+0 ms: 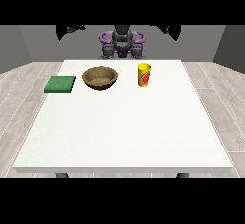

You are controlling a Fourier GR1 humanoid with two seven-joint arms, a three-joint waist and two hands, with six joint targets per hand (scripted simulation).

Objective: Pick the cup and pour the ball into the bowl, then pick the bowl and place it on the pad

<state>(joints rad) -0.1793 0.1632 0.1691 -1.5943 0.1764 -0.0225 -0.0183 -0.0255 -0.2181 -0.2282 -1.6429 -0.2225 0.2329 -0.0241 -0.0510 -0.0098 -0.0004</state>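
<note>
Cup [144, 75] upright right of bowl [100, 78]; green pad [60, 84] left of bowl; hands' fingers state: cannot tell.

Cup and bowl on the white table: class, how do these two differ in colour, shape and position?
The cup is yellow with a red mark; the bowl is brown. The cup is tall and narrow; the bowl is wide and shallow. The cup stands toward the view's right, the bowl nearer the green pad at the left. Both stand upright, apart, on the table.
</note>
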